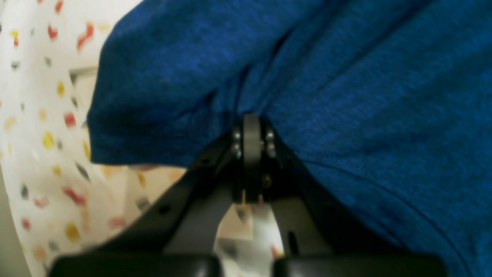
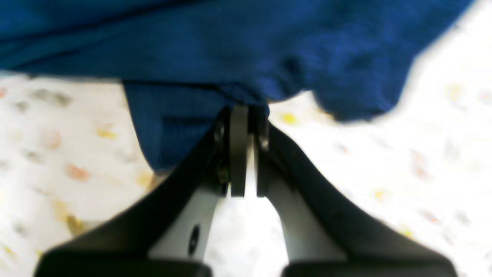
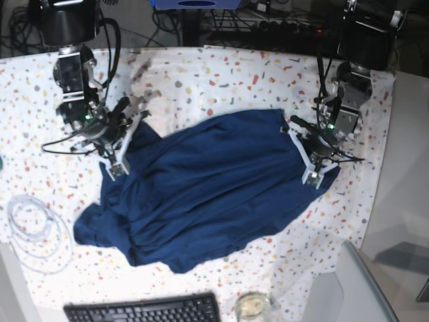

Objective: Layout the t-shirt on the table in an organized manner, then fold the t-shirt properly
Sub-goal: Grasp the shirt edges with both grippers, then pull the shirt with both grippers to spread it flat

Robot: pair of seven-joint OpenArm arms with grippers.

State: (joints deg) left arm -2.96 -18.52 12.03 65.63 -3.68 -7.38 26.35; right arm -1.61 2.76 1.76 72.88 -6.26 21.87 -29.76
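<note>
Both grippers are clenched on cloth: the left gripper (image 1: pixel 251 127) pinches a bunched fold of the t-shirt (image 3: pixel 208 188), the right gripper (image 2: pixel 240 115) an edge of it. The shirt lies rumpled on the table (image 3: pixel 221 74), strung between the two sets of jaws, its bulk sagging in a heap past them toward the keyboard (image 3: pixel 144 310). The step looks like spreading it flat — best done by drawing the grippers apart evenly and low, so the fabric slides rather than lifts. The knit is soft, matte and limp, creasing into deep radiating folds at each pinch; the tablecloth beneath is thin, white and flecked — likely to drag.
</note>
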